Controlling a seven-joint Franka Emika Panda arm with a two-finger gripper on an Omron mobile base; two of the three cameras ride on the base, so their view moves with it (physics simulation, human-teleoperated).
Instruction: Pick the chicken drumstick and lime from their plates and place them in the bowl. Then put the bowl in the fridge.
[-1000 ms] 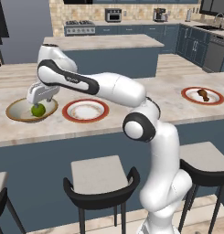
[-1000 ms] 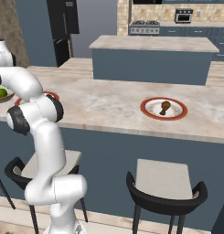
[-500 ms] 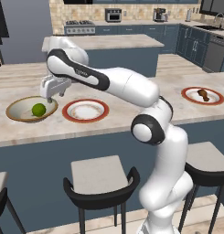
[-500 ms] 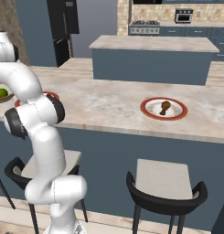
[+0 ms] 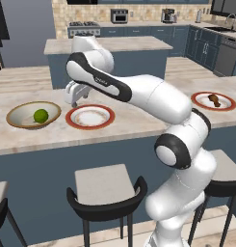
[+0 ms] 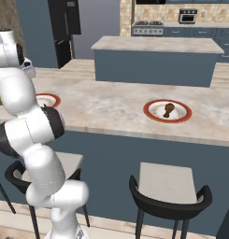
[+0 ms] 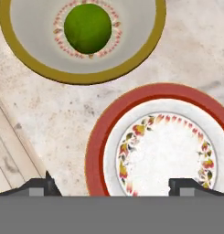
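— Lime (image 5: 41,116) sits in the bowl (image 5: 18,124) already, so that half of the loading looks done. Where does the job stand?

— Between picks, I'd judge. The gripper (image 5: 76,96) hangs above the tabletop (image 5: 129,123), over the far rim of the emptied plate (image 5: 90,116) just beside the bowl, jaws spread wide and holding nothing. From the hand view the bowl's rim (image 7: 131,64) and the plate's red edge (image 7: 93,146) lie close together without touching.

— And the chicken drumstick (image 6: 168,109)?

— On the second plate (image 6: 155,112), well apart from the bowl, at the other end of the tabletop, thick end nearer the plate's middle as far as I can tell.

— So the next move?

— Probably a long swing away from the bowl to that plate, jaws lined up across the drumstick's thick part, then carrying it to the bowl before the fridge (image 6: 64,28) step.
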